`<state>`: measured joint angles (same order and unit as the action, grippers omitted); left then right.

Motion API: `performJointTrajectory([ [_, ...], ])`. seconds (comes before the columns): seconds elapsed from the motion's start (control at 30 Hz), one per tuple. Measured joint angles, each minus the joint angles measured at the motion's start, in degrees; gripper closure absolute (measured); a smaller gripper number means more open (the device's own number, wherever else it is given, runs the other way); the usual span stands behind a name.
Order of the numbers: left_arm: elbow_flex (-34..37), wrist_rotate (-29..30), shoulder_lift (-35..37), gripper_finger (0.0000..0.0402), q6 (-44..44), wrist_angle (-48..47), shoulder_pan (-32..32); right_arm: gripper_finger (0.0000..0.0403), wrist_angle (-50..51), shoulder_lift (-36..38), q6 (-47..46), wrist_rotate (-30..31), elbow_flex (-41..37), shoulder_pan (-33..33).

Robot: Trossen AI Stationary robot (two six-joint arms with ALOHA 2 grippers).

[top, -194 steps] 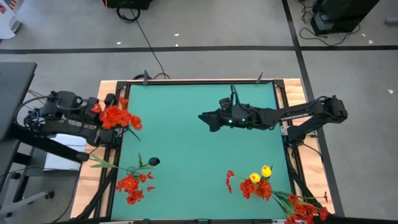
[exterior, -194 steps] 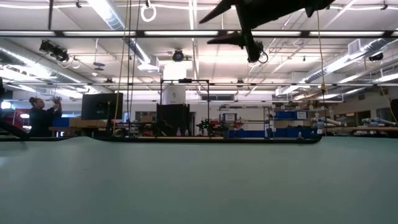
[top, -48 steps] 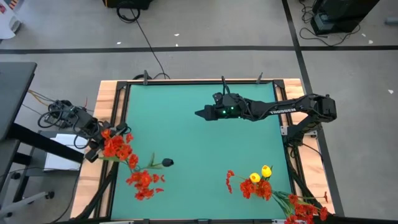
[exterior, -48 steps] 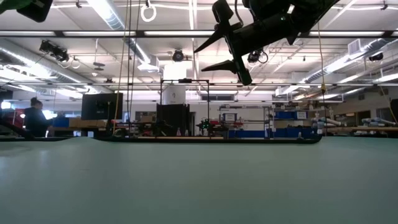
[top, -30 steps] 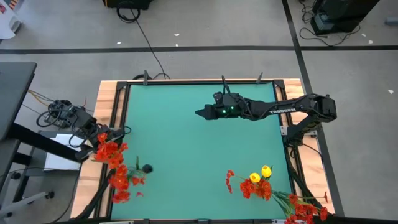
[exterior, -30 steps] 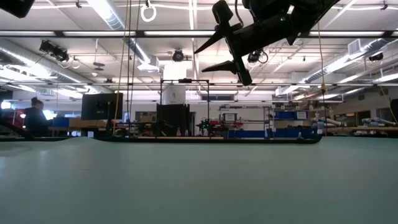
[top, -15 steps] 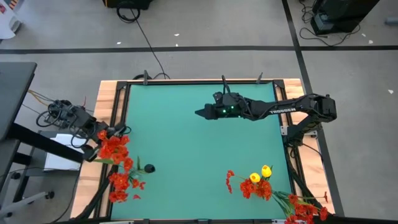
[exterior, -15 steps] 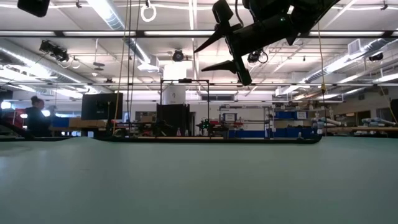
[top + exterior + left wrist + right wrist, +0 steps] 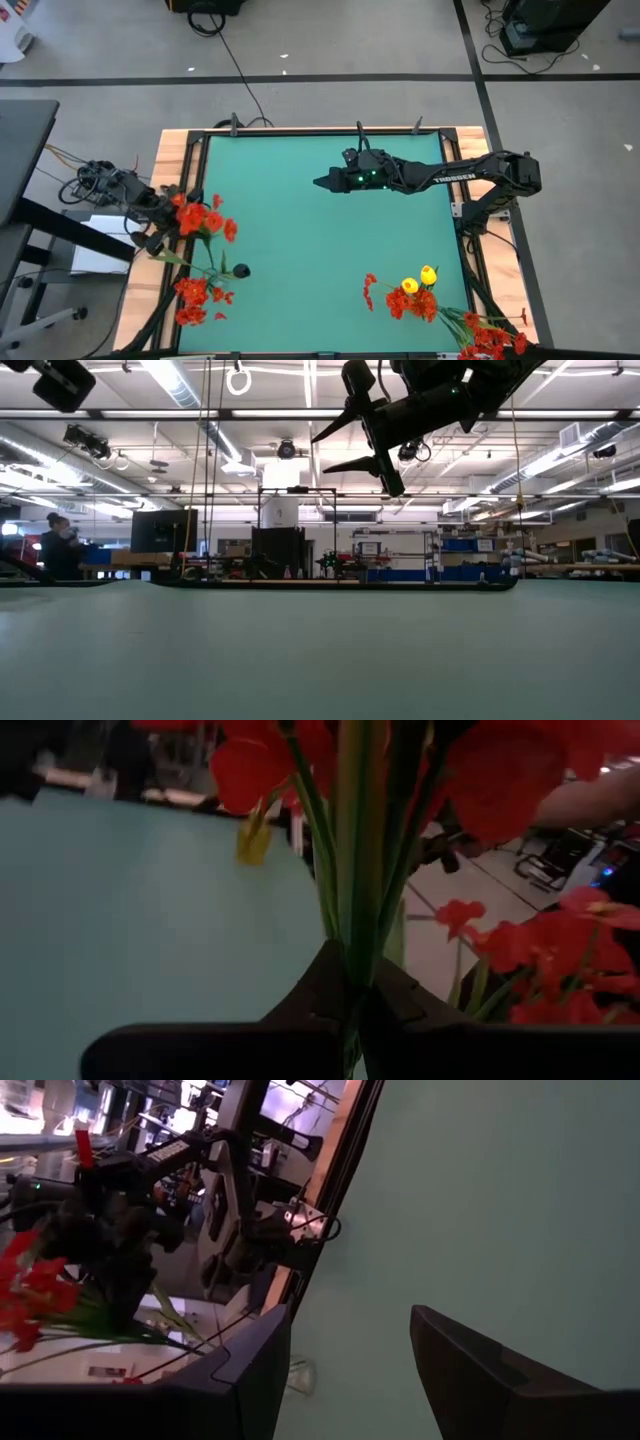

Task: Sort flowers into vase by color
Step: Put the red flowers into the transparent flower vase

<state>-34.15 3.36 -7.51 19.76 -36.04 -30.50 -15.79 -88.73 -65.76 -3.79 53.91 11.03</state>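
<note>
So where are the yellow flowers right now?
In the high view the yellow flowers lie on the green table near its front right corner, among red flowers, well away from the open right gripper.

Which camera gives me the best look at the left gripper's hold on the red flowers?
The left wrist view: the left gripper is shut on the green stems of the red flowers. The high view shows the bunch at the table's left edge, the grip hidden. The right wrist view shows it small, far off. The low view misses it.
</note>
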Motion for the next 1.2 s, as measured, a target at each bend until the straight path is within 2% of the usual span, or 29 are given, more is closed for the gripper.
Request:
performJointTrajectory([
  [0.2, 0.29, 2.06, -1.21, 0.0393, 6.17, -4.04, 0.0, 0.0188, -0.01, 0.0, 1.22, -1.32, 0.0, 0.0],
  [0.47, 7.19, 1.93, -3.04, 0.0394, 7.8, 4.34, 0.0, 0.0188, 0.0, 0.0, 2.13, -2.61, 0.0, 0.06],
  [0.6, 7.87, 0.91, -3.02, 0.0389, 7.28, 4.53, 0.0, 0.0188, 0.0, 0.0, 2.87, -3.91, 0.0, 0.37],
  [0.83, 7.87, -10.92, -2.99, 0.0365, 5.31, 5.54, 0.0, 0.0188, 0.0, 0.0, 2.97, -5.09, 0.0, 1.6],
  [1.03, 7.87, -12.6, -2.99, 0.0332, 5.24, 7.23, 0.0, 0.0188, 0.0, 0.0, 2.97, -5.38, 0.0, 1.88],
  [1.2, 7.87, -12.66, -2.99, 0.0271, 4.92, 7.3, 0.0, 0.0188, 0.0, 0.0, 2.97, -5.49, 0.0, 1.81],
])
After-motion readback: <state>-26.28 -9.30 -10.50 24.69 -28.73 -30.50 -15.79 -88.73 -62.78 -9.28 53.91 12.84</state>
